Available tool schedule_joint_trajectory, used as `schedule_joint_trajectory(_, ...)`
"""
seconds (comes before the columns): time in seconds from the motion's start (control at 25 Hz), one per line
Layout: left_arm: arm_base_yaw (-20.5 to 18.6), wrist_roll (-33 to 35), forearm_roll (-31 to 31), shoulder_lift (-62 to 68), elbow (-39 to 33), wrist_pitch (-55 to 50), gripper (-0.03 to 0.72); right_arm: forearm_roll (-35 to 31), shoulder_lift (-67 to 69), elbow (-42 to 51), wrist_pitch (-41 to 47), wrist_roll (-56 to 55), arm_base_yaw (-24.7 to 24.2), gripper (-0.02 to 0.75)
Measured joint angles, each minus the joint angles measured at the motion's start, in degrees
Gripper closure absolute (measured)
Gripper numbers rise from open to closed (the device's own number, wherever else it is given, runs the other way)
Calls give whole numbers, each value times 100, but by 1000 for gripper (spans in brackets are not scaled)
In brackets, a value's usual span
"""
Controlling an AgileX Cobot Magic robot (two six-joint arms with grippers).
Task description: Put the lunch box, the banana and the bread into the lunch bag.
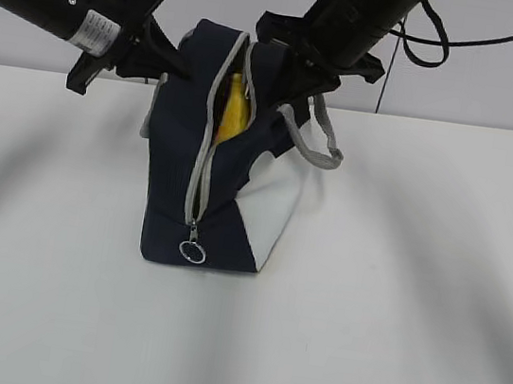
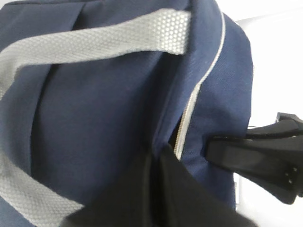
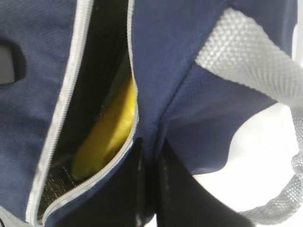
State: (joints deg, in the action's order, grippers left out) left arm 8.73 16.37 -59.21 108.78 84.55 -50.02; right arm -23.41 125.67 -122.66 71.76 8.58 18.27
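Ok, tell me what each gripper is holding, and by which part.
Both hold the lunch bag. The left gripper pinches the navy fabric on its side of the open zipper, the right gripper the fabric on the other side. The banana lies inside, unheld.

Both arms are reached in from above — the left gripper point(image 1: 174, 61) and the right gripper point(image 1: 286, 86) are each seen pinched closed on fabric of the lunch bag point(image 1: 175, 190).

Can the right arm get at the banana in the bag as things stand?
Probably not. The right tool looks pinched on the lunch bag fabric beside the zipper opening, so it is busy. The banana lies inside the narrow gap, and the left tool grips the opposite edge.
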Motion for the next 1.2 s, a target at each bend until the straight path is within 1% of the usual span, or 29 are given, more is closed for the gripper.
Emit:
schedule_joint_trajectory(0.2,0,6,-20,7,0,-81,690,0,0,0,0,0,0,739)
schedule_joint_trajectory(0.32,-11,6,-20,7,0,-115,675,0,0,0,0,0,0,697)
schedule_joint_trajectory(0.4,-24,6,-24,2,1,-128,638,0,-25,0,0,0,0,626)
schedule_joint_trajectory(0.44,-36,6,-24,-5,1,-140,610,11,-68,0,0,0,0,563)
schedule_joint_trajectory(0.52,-78,6,-13,-39,1,-154,517,65,-137,0,0,0,0,450)
schedule_joint_trajectory(0.56,-115,6,-7,-60,1,-168,464,148,-199,0,-4,0,0,374)
schedule_joint_trajectory(0.64,-182,22,51,-116,1,-210,363,351,-318,0,-4,0,0,286)
schedule_joint_trajectory(0.68,-223,45,82,-161,1,-253,324,490,-387,0,-4,2,0,248)
schedule_joint_trajectory(0.72,-264,59,151,-208,6,-309,302,616,-454,0,-4,2,0,228)
schedule_joint_trajectory(0.8,-338,64,388,-308,62,-462,274,822,-623,0,-4,13,0,211)
schedule_joint_trajectory(0.92,-388,70,896,-565,203,-693,263,1106,-922,0,-4,13,0,203)
schedule_joint_trajectory(1.08,-387,-126,1716,-1043,323,-920,260,1582,-1363,28,-4,15,43,202)
schedule_joint_trajectory(1.2,-387,-363,2402,-1365,339,-1148,260,1753,-1735,291,-4,15,184,199)
